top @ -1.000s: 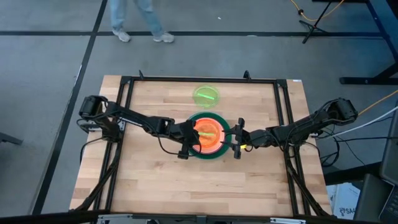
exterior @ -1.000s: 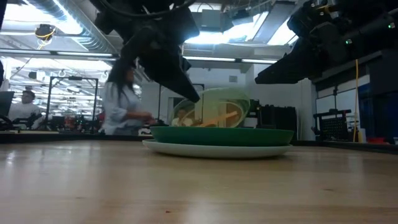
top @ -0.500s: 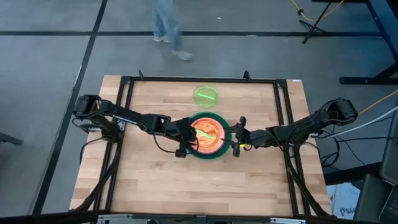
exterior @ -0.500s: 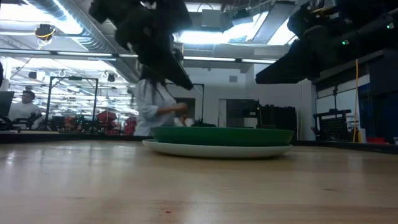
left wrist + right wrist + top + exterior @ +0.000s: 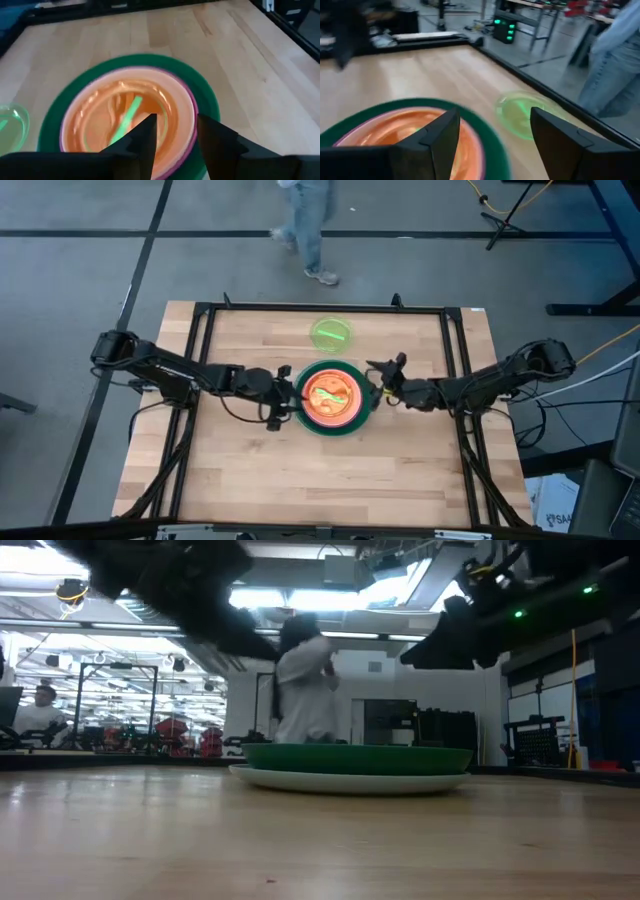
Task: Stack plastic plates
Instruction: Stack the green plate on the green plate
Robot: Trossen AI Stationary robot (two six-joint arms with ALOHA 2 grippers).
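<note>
Left gripper (image 5: pixel 283 397) beside plate stack (image 5: pixel 334 398)

Both arms are dark, slender, multi-jointed links with black cabling along them, each ending in a left gripper (image 5: pixel 279 396) or right gripper (image 5: pixel 385 383) bearing two dark, flat, tapering fingers (image 5: pixel 145 135).

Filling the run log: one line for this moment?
stack centred | lime plate unstacked | left gripper open beside stack | right gripper open
</note>
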